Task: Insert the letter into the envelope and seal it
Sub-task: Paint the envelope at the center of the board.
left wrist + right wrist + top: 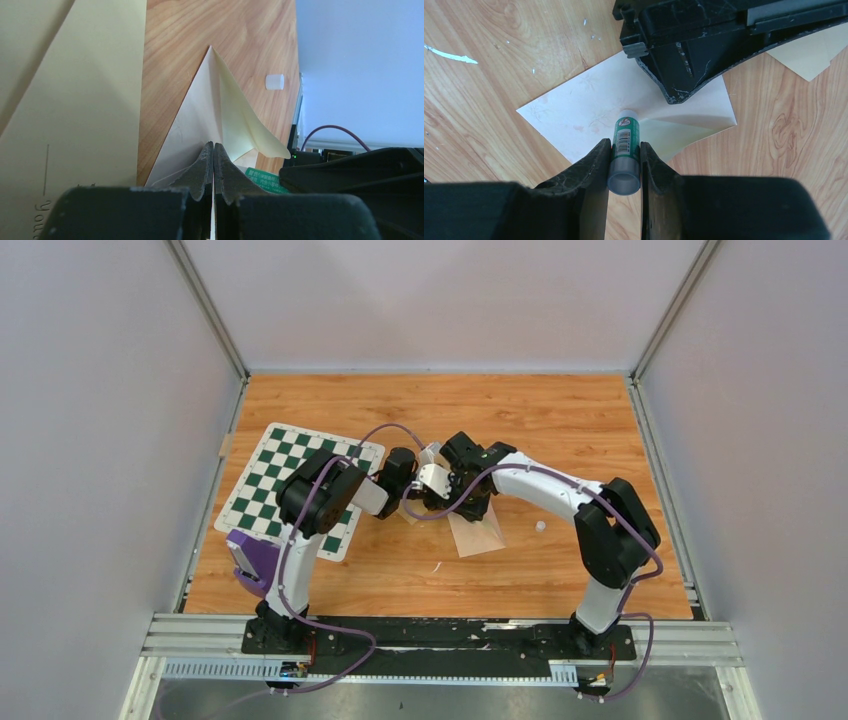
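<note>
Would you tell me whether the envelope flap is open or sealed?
Open: the left gripper pinches the flap, raised off the envelope; the right gripper holds a glue stick.

The envelope [574, 112] is cream with a faint floral print. The glue stick [625, 137] has a green label. The mat [262, 480] is green-and-white chequered, and the table [560, 420] shows orange wood grain.

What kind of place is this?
Likely a robotics lab test cell: grey panels enclose a wood-grain table, a left arm and right arm are bolted to a rail, and a checkerboard mat lies there.
</note>
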You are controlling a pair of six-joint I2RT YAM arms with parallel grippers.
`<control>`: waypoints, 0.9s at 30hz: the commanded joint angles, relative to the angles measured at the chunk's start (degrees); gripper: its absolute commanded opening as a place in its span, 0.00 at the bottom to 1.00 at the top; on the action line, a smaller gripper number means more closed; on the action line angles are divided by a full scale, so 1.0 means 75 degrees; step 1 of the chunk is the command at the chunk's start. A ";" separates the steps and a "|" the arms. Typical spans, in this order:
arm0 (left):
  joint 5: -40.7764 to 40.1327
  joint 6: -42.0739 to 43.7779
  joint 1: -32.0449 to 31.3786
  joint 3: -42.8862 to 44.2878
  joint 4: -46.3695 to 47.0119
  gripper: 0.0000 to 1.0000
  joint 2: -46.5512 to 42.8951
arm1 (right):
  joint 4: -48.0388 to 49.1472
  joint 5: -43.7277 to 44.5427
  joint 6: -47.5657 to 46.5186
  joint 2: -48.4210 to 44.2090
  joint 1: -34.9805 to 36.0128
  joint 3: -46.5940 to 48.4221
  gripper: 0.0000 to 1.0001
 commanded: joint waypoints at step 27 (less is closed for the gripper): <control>-0.0186 0.0153 0.0013 0.0187 -0.0293 0.00 0.0187 | -0.1165 -0.1003 0.1082 0.0127 -0.0323 0.0455 0.00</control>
